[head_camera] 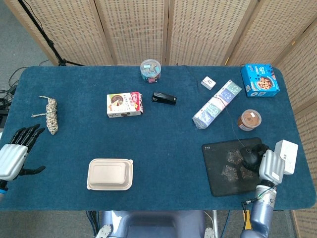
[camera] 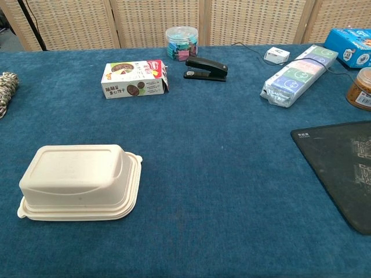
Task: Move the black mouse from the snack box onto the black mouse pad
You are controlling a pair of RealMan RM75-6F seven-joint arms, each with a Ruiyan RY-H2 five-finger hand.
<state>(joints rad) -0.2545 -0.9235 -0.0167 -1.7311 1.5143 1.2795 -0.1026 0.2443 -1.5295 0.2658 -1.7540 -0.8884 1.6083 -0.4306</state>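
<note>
The black mouse [head_camera: 250, 157] is over the right part of the black mouse pad [head_camera: 223, 166], its thin cable running up toward the white adapter. My right hand [head_camera: 270, 166] grips the mouse from the right side, its fingers wrapped on it. The mouse is held above the pad. The snack box [head_camera: 125, 104] [camera: 134, 79] stands at the middle left of the table with nothing on it. My left hand [head_camera: 17, 151] hangs off the table's left edge, fingers spread and empty. The chest view shows only the pad's left corner [camera: 339, 168], no hand and no mouse.
A beige lunch box [head_camera: 110, 174] sits at the front left. A stapler [head_camera: 164, 98], a clip jar [head_camera: 150, 70], a wrapped tissue pack [head_camera: 217, 103], a brown jar [head_camera: 248, 120], a blue cookie box [head_camera: 260, 80], a white box [head_camera: 285, 156] and a rope bundle [head_camera: 50, 114] surround the area.
</note>
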